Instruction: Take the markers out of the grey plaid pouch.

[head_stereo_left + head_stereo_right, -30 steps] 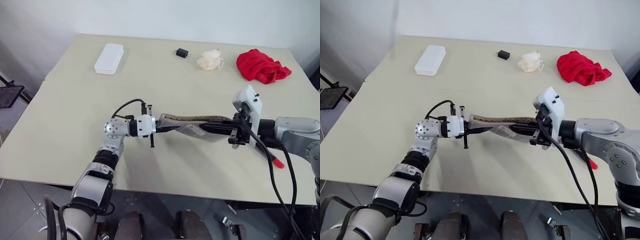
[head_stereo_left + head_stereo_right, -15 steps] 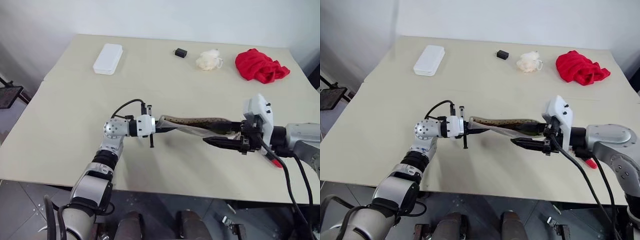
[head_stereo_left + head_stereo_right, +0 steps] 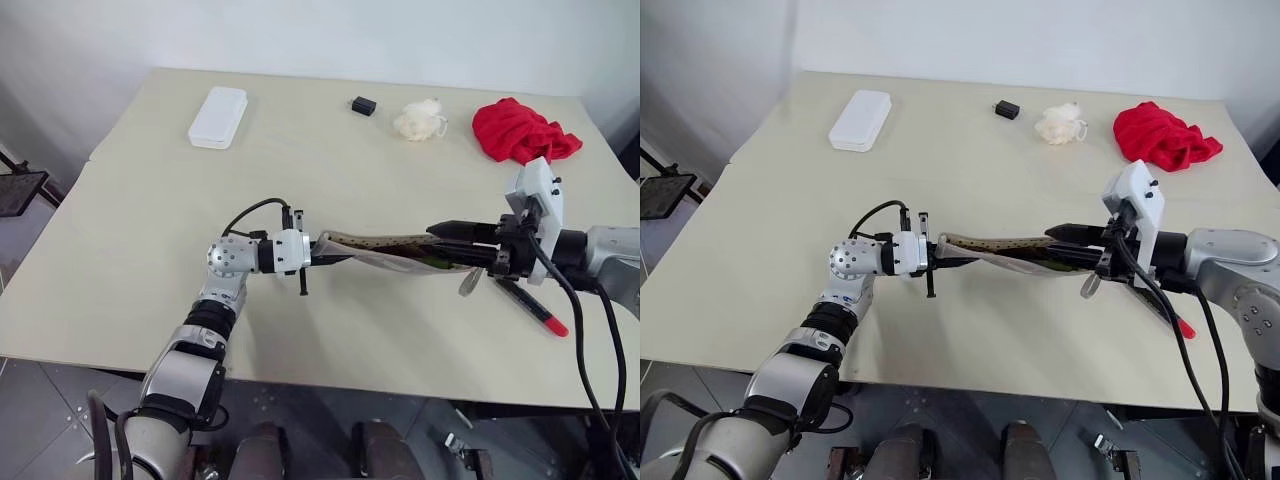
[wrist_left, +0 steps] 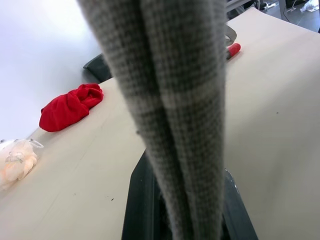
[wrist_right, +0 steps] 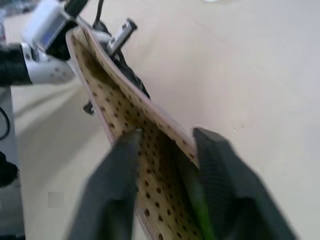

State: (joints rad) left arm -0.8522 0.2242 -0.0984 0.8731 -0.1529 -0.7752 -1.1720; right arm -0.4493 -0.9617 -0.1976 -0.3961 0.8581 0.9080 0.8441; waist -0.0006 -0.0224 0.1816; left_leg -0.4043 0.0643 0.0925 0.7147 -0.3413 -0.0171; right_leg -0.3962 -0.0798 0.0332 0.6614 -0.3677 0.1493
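Left gripper [image 3: 322, 258] clamps the grey plaid fabric pouch [image 3: 385, 252]; right gripper [image 5: 165, 145], fingers parted, straddles its dotted mouth, perhaps touching a light green marker [image 5: 196, 210].

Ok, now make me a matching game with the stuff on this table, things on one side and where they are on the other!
1 white rectangular case
2 crumpled red cloth
3 grey plaid fabric pouch
4 black marker with red ends

a near right, lying flat
b clamped in left gripper
c far left
d far right corner

Pairs: 1-c, 2-d, 3-b, 4-a
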